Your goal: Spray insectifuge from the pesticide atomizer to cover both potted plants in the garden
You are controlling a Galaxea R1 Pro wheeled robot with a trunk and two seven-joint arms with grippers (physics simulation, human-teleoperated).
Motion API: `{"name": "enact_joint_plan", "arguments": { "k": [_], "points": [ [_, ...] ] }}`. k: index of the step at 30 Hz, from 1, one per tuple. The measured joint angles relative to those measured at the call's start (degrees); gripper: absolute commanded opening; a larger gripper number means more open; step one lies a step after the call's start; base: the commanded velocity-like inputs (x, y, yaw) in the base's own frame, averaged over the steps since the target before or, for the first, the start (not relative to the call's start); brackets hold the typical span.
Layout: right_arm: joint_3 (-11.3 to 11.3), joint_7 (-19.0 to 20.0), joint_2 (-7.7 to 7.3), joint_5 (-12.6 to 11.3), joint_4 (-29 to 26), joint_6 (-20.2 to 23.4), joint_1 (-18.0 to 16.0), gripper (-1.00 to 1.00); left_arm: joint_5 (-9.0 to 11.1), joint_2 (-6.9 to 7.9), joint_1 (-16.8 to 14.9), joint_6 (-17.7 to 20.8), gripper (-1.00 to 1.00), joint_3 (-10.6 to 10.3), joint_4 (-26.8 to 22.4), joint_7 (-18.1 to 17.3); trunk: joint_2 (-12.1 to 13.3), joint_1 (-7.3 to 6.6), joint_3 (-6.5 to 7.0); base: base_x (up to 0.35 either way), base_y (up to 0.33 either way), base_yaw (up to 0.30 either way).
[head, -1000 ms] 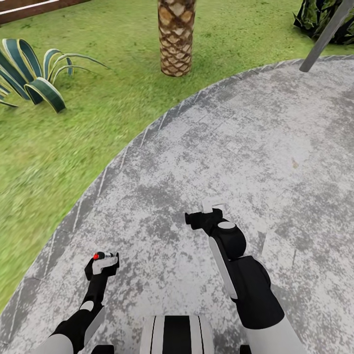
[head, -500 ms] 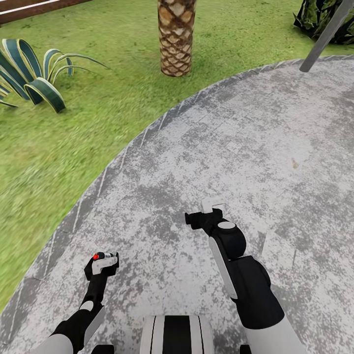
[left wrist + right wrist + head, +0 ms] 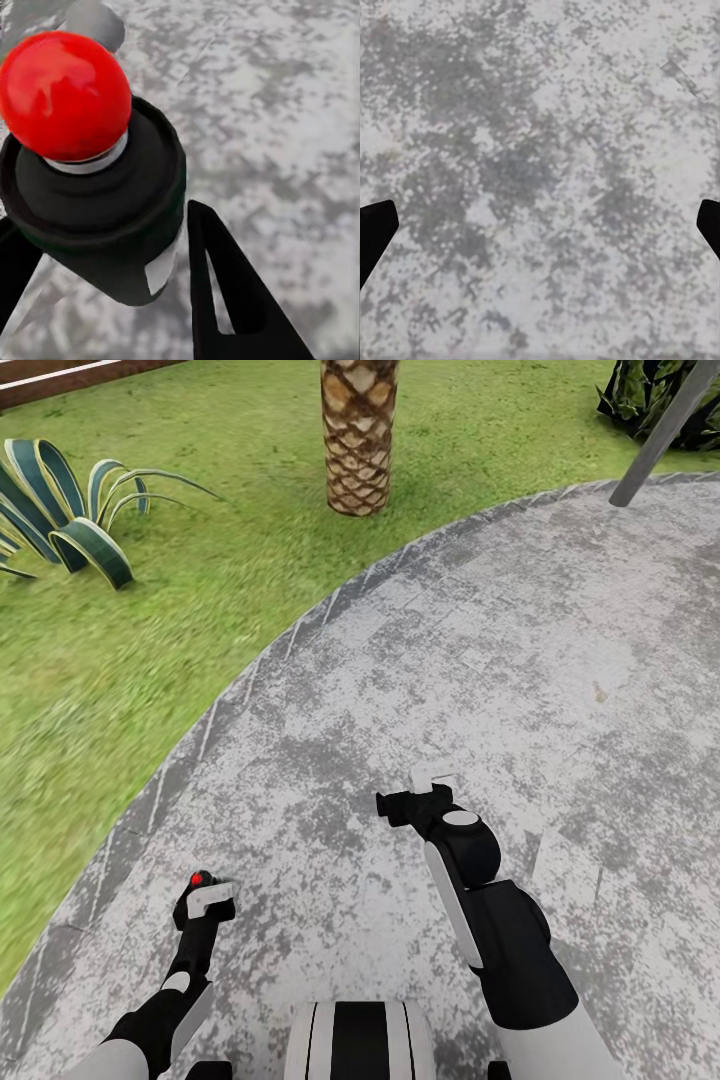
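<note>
Head view: your left gripper, lower left, clamps the pesticide atomizer over the gravel patio; your right gripper hangs mid-frame. Left wrist view: red tip between fingers, no readable label. Right wrist view: your fingertips spread wide at the frame edges.

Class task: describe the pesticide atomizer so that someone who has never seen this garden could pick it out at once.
Start at the round gravel patio beside the lawn. Low over its near edge, the left claw holds the pesticide atomizer. Its black body, thin white collar and shiny red tip set it apart from the empty right claw.
</note>
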Motion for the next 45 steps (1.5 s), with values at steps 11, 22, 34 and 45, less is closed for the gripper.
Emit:
{"name": "enact_joint_plan", "arguments": {
  "k": [11,22,34,45],
  "points": [
    [0.2,0.0,0.0,0.0,0.0,0.0,0.0,1.0,-0.1,-0.03,0.0,0.0,-1.0,0.0,-0.1,-0.2,0.0,0.0,0.0,0.0,0.0,0.0],
    [0.2,0.0,0.0,0.0,0.0,0.0,0.0,1.0,-0.1,-0.03,-0.1,0.0,-1.0,0.0,-0.1,-0.7,0.1,-0.24,1.99,0.0,0.0,0.0],
    [0.3,0.0,0.0,0.0,0.0,0.1,0.0,1.0,-0.1,-0.03,-0.1,0.0,-1.0,0.0,-0.5,-0.6,0.3,-0.54,4.65,0.0,0.0,0.0],
    [0.3,0.0,0.0,0.0,0.0,0.1,0.0,1.0,-0.1,-0.03,-0.1,0.0,-1.0,-0.1,-0.6,-0.4,0.3,-0.59,5.1,0.0,0.0,0.0]
  ]
}}
